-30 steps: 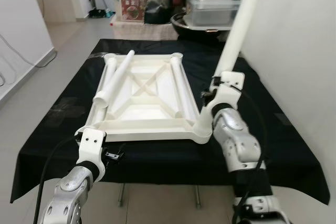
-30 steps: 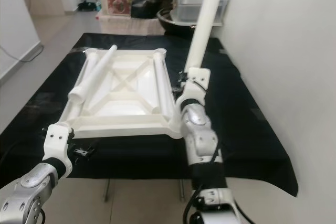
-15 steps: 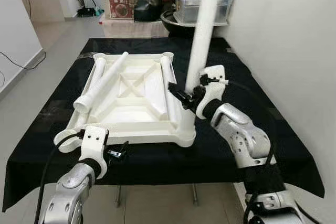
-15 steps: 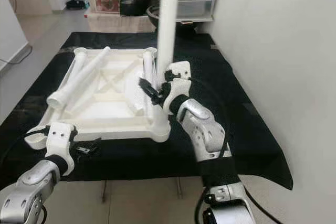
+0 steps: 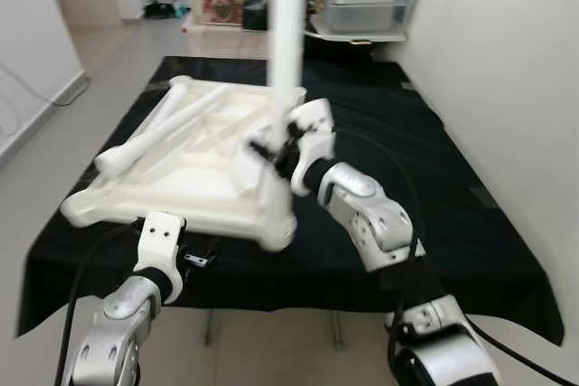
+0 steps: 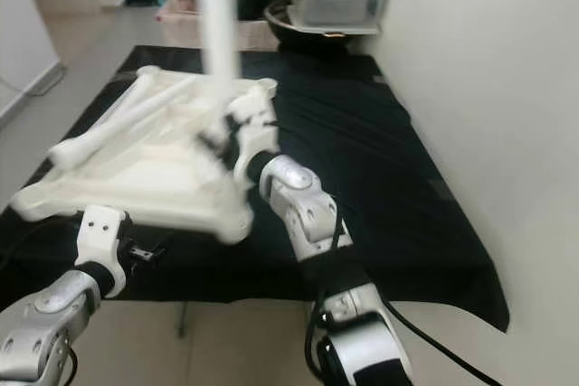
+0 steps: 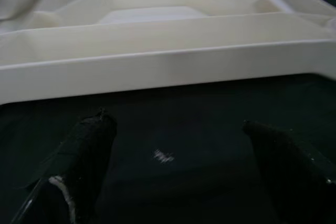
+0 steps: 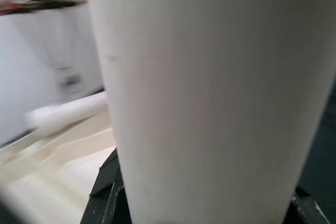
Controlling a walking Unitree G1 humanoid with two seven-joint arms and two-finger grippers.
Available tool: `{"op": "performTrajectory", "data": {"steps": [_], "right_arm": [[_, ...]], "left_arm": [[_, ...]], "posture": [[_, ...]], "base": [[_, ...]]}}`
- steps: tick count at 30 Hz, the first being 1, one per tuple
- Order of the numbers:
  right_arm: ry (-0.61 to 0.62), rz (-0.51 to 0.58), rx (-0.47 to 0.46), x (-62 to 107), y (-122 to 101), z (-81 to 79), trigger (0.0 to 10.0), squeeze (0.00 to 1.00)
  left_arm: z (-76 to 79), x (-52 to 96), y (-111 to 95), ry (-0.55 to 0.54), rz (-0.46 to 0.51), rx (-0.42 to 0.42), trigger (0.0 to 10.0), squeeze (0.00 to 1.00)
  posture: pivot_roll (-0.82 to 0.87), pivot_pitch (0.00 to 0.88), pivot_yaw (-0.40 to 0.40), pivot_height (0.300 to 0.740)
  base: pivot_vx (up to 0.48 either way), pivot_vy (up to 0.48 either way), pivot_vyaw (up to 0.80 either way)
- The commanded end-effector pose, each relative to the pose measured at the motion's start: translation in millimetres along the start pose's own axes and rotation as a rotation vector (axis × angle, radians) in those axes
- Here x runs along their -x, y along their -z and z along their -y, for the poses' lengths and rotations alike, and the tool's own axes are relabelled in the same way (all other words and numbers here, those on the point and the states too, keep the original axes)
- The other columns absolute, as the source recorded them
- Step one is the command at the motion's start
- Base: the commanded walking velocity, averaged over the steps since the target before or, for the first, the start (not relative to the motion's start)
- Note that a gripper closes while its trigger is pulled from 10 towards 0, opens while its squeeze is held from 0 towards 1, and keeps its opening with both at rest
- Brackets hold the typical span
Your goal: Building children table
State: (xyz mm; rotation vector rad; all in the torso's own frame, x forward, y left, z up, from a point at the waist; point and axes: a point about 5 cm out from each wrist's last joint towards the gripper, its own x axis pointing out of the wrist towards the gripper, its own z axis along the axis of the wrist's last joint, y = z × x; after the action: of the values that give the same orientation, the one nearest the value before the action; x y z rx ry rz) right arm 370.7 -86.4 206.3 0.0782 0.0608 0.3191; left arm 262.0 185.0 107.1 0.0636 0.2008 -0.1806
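The black-covered work table (image 5: pixel 434 178) carries the upturned white tabletop (image 5: pixel 181 174), underside up, lying slightly askew. A loose leg tube (image 5: pixel 158 128) rests diagonally across its ribbed underside. The right gripper (image 5: pixel 276 146) is clamped on a second white leg (image 5: pixel 287 33), held upright in the tabletop's front right corner socket (image 5: pixel 271 228). The left gripper (image 7: pixel 173 156) hovers low over the black cloth just in front of the tabletop's near rim, its fingers (image 7: pixel 86 145) spread apart and grasping nothing.
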Motion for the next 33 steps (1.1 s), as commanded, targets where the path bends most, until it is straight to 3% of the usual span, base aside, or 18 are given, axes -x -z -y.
{"op": "performTrajectory", "data": {"steps": [1, 2, 3, 7, 8, 9, 11, 13, 14, 21, 24, 25, 26, 27, 28, 29, 32, 33], "right_arm": [[0.219, -0.169, -0.098, 7.7, 41, 27.6, 0.0, 0.0], [0.26, -0.163, -0.105, 14.0, 43, 26.0, 5.8, 0.0], [0.233, -0.137, -0.086, 19.7, 41, 17.5, 10.0, 0.0], [0.066, -0.048, -0.074, 29.2, 29, -11.2, 10.0, 0.0], [0.041, -0.011, -0.083, 30.5, 23, -14.6, 10.0, 0.2], [-0.002, 0.013, -0.095, 30.8, 19, -18.5, 10.0, 1.0], [-0.043, 0.037, -0.117, 29.7, 14, -19.8, 10.0, 1.0], [-0.078, 0.033, -0.112, 26.3, 10, -19.4, 10.0, 0.85], [-0.155, 0.041, -0.107, 23.7, 4, -20.2, 10.0, 0.0], [-0.443, 0.086, -0.124, 27.9, -15, -26.8, 10.0, 0.0], [-0.704, 0.076, 0.02, 41.2, -11, -36.8, 10.0, 0.0], [-0.761, 0.044, 0.011, 42.5, -4, -41.0, 7.3, 0.0], [-0.761, 0.044, 0.011, 42.5, -4, -41.0, 7.3, 0.0], [-0.763, 0.037, 0.009, 41.7, -1, -42.3, 4.1, 0.0], [-0.763, 0.037, 0.009, 41.7, -1, -42.3, 4.1, 0.0], [-0.751, 0.022, 0.005, 39.8, 3, -42.0, 0.0, 0.0], [-0.74, 0.014, 0.005, 38.5, 6, -41.6, 0.0, 0.0], [-0.6, 0.008, -0.014, 29.3, 9, -32.6, 0.0, 0.0]], "left_arm": [[-0.1, -0.7, -1, 0.001, -0.005, -0.008, 10.0, 0.0], [1.0, -2.0, -2, 0.006, -0.003, -0.008, 10.0, 0.0], [1.8, -3.1, -3, 0.01, 0.0, -0.008, 10.0, 0.0], [1.8, -4.4, -4, 0.019, 0.001, -0.011, 10.0, 0.0], [1.3, -4.8, -4, 0.019, 0.001, -0.012, 10.0, 0.0], [0.9, -5.3, -4, 0.02, 0.001, -0.013, 10.0, 0.0], [0.6, -6.6, -4, 0.019, 0.0, -0.015, 10.0, 0.0], [1.1, -7.5, -5, 0.02, 0.003, -0.015, 10.0, 0.0], [1.8, -8.3, -5, 0.021, 0.005, -0.014, 10.0, 0.0], [3.5, -7.9, -5, 0.022, 0.01, -0.011, 10.0, 0.0], [1.7, -8.8, -5, 0.015, 0.011, -0.012, 10.0, 0.0], [2.0, -9.8, -5, 0.014, 0.013, -0.012, 10.0, 0.0], [2.0, -9.8, -5, 0.014, 0.013, -0.012, 10.0, 0.0], [2.5, -10.1, -6, 0.014, 0.014, -0.011, 10.0, 0.0], [2.5, -10.1, -6, 0.014, 0.014, -0.011, 10.0, 0.0], [3.2, -9.8, -6, 0.014, 0.017, -0.01, 10.0, 0.0], [3.7, -9.5, -7, 0.014, 0.019, -0.009, 10.0, 0.0], [3.0, -6.8, -7, 0.013, 0.017, -0.01, 10.0, 0.0]], "posture": [[0.11, 0.0, -0.041, 0.74], [0.1, 0.0, -0.034, 0.74], [0.1, 0.0, -0.029, 0.74], [0.09, 0.0, -0.024, 0.74], [0.09, 0.0, -0.022, 0.74], [0.09, 0.0, -0.021, 0.74], [0.09, 0.0, -0.022, 0.74], [0.09, 0.0, -0.024, 0.74], [0.09, 0.0, -0.026, 0.74], [0.09, 0.0, -0.032, 0.74], [0.1, 0.0, -0.039, 0.74], [0.1, 0.0, -0.042, 0.74], [0.1, 0.0, -0.042, 0.74], [0.1, 0.0, -0.042, 0.74], [0.1, 0.0, -0.042, 0.74], [0.11, 0.0, -0.044, 0.74], [0.11, 0.0, -0.044, 0.74], [0.11, 0.0, -0.043, 0.74]], "base": [[0.0, 0.0, 0.0], [0.0, 0.0, 0.0], [0.0, 0.0, 0.0], [0.0, 0.0, 0.0], [0.0, 0.0, 0.0], [0.0, 0.0, 0.0], [0.0, 0.0, 0.0], [0.0, 0.0, 0.0], [0.0, 0.0, 0.0], [0.0, 0.0, 0.0], [0.0, 0.0, 0.0], [0.0, 0.0, 0.0], [0.0, 0.0, 0.0], [0.0, 0.0, 0.0], [0.0, 0.0, 0.0], [0.0, 0.0, 0.0], [0.0, 0.0, 0.0], [0.0, 0.0, 0.0]]}}
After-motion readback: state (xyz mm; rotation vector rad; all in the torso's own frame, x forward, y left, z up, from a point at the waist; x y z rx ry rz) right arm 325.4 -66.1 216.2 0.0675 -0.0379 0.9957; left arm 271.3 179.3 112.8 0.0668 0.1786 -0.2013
